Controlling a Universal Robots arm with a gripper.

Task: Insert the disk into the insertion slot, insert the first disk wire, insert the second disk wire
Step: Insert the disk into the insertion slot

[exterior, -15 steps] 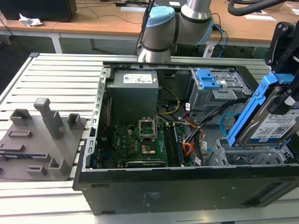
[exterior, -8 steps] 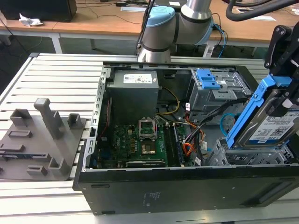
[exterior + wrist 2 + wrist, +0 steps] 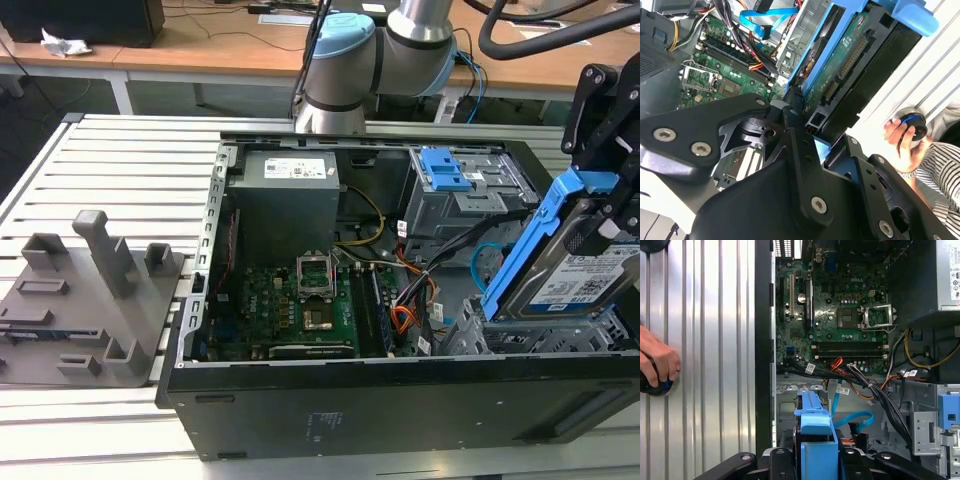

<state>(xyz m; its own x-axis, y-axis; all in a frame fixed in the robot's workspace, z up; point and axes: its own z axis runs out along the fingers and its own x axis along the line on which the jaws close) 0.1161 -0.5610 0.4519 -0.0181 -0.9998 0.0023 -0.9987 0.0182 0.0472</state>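
Ribbed metal table [image 3: 120, 160] carries an open computer case [image 3: 400, 400] — at the case's corner on the exterior view's right, the gripper [image 3: 816, 457] clamps the disk [image 3: 585, 275], tilted just above the insertion slot [image 3: 530, 340] — the second disk wire [image 3: 855, 416] loops beside.

- we see a ribbed metal table [image 3: 120, 160] of pale slats.
- beyond its far edge stand wooden desks [image 3: 210, 45] with white legs.
- crumpled paper [image 3: 62, 43] lies on one desk.
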